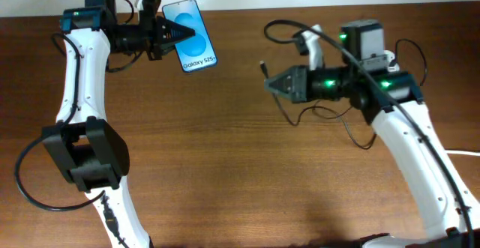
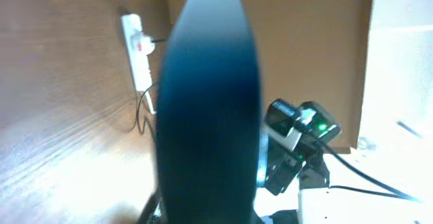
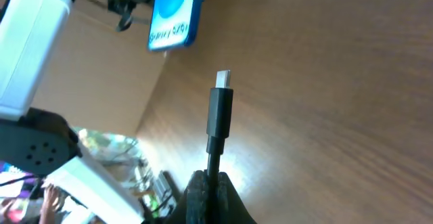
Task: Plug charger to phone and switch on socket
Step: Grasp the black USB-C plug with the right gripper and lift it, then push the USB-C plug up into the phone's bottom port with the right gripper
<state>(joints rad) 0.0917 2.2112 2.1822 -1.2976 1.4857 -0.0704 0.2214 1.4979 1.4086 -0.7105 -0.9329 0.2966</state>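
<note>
- Table (image 1: 225, 165): brown wood surface, with both arms over it.
- Socket (image 2: 137, 48): lies flat on the table, with a thin black lead running from its side.
- Phone (image 1: 191, 44): clamped in the left gripper (image 1: 175, 32) near the far edge, blue screen up.
- Charger (image 3: 220, 109): cable pinched in the right gripper (image 3: 210, 191), plug tip aimed toward the phone and well apart from it.

Overhead bright, even, right arm motion-blurred; faint shadows on table (image 1: 247, 165). Left wrist overexposed at right, phone (image 2: 210, 109) a close dark blur. Right wrist: glare on wood beside charger (image 3: 220, 112).
</note>
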